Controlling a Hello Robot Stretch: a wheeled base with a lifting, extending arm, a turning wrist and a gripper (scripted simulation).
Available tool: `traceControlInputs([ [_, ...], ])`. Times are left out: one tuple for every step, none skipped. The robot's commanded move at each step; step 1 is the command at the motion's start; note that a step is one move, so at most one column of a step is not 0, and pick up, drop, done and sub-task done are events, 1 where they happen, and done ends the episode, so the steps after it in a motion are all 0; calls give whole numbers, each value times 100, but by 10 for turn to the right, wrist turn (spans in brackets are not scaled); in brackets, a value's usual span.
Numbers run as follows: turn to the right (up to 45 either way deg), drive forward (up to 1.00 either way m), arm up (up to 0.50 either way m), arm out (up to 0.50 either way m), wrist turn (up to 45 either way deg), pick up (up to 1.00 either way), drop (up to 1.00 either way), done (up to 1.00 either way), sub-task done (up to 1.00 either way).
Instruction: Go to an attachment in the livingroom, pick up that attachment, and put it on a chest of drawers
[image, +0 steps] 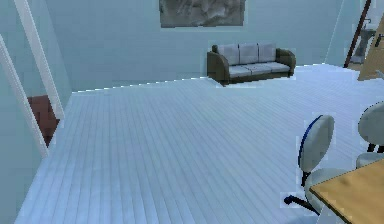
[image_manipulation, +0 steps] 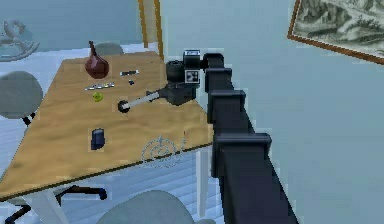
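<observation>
- gripper (image_manipulation: 128, 104): far end lies against the table (image_manipulation: 60, 150) top, can't tell if it holds anything
- small dark block (image_manipulation: 97, 138), greenish bit (image_manipulation: 97, 90), thin stick (image_manipulation: 128, 72): too small to ID
- framed picture (image_manipulation: 340, 30): cut by top and right edges
- wall picture (image: 201, 11): top cut off
- far-right chair (image: 372, 125), wooden tabletop (image: 355, 195): cut by right edge

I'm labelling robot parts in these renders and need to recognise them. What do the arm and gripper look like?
The arm is a dark, almost black square bar built of stepped, box-like segments. At its far end sit two small white squares with black marks. Next to them, the gripper has a dark, rounded body and one thin grey rod with a round end.
</observation>
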Motion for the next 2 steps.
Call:
traceControlInputs([
  [0, 0, 0, 0, 210, 0, 0, 0, 0],
  [0, 0, -30, 0, 0, 0, 0, 0, 0],
])
